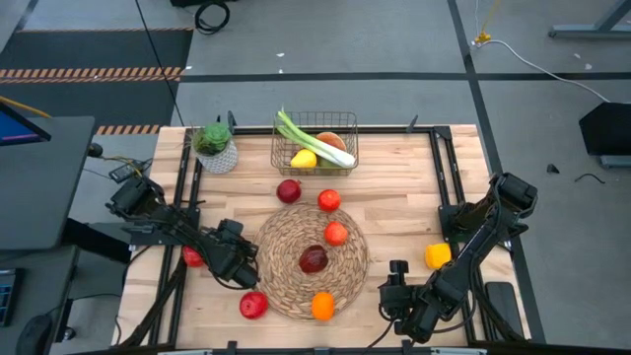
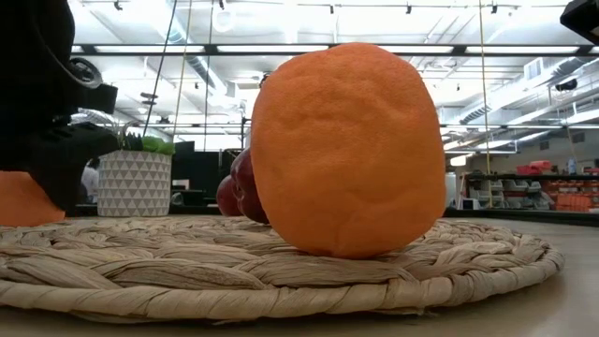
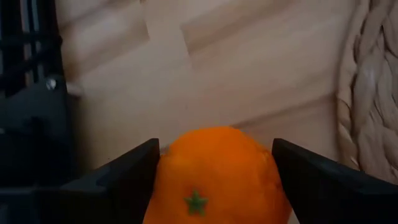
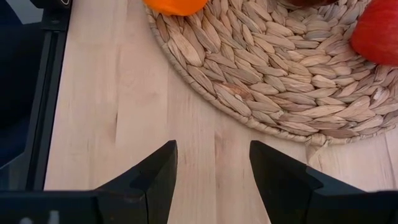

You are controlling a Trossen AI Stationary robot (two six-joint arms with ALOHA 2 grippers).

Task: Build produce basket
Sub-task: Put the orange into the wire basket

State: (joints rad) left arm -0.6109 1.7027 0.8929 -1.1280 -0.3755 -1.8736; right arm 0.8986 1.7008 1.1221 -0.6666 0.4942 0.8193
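— Left gripper (image 1: pixel 235 258) is low at the near left of the table (image 1: pixel 404 212), just beside the woven mat (image 1: pixel 296 288). Its fingers (image 3: pixel 124 177) stand wide, pressed to either side of an orange (image 3: pixel 214 174). The fruit has not left the wood.

— And the basket (image 1: pixel 315 114)?

— Well apart, at the far edge beside the plant pot (image 1: pixel 217 156), with a leek (image 1: pixel 314 140) and a lemon (image 1: pixel 304 158) already inside.

— So how should the carry go?

— Lift straight up and travel high over the fruit on the mat. The orange is round and held near its widest part, so I would move slowly, then release low in a free corner, clear of the leek.

— Right gripper (image 4: pixel 213 168)?

— It waits near the front edge, fingers parted over bare wood with nothing between them.
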